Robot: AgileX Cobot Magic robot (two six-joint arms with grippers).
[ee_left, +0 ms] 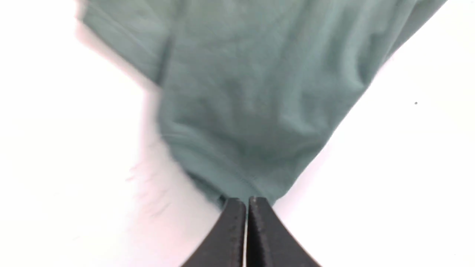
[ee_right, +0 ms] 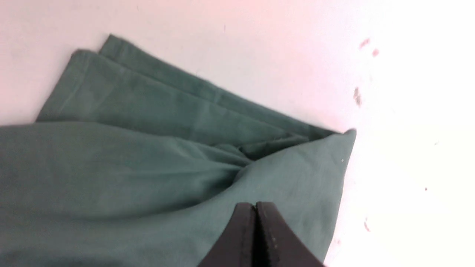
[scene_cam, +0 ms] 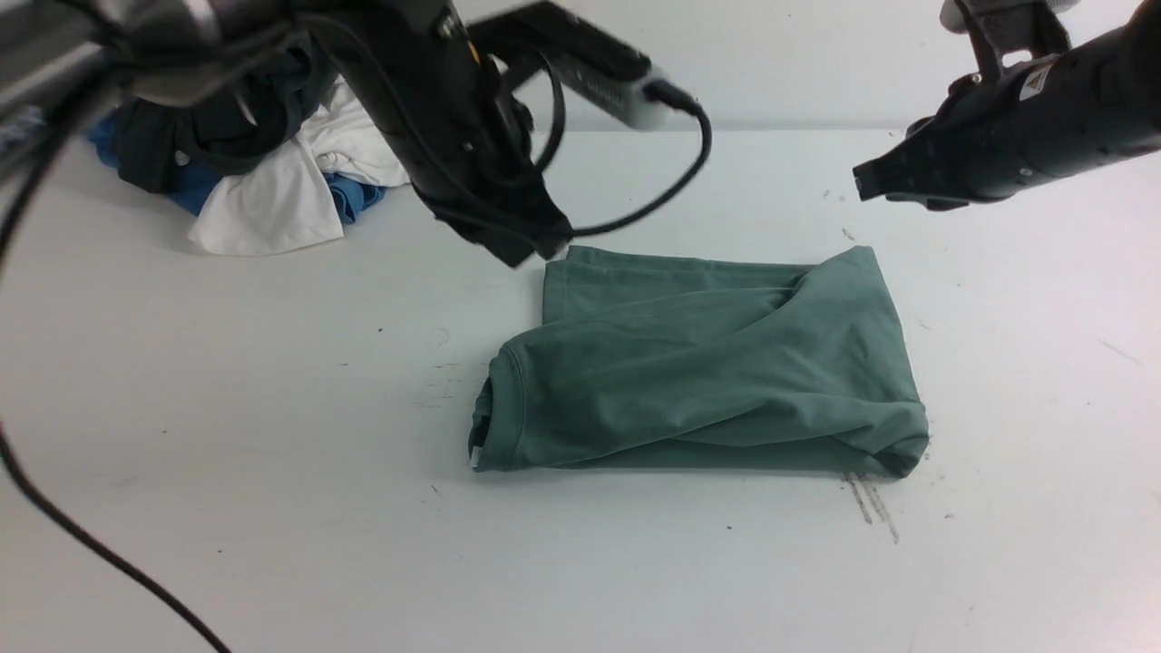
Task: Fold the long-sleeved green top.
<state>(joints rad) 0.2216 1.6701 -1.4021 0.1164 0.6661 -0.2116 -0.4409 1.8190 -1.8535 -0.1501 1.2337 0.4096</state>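
No contact is arising at the green long-sleeved top (scene_cam: 707, 363): left gripper (scene_cam: 535, 249) and right gripper (scene_cam: 862, 181), jaws together and empty, are moving high above the table, well clear of the fabric.

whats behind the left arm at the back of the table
A heap of clothes lies there on the table: white and blue fabric show, with a dark garment on top. The left arm covers part of it, so what else it holds cannot be seen.
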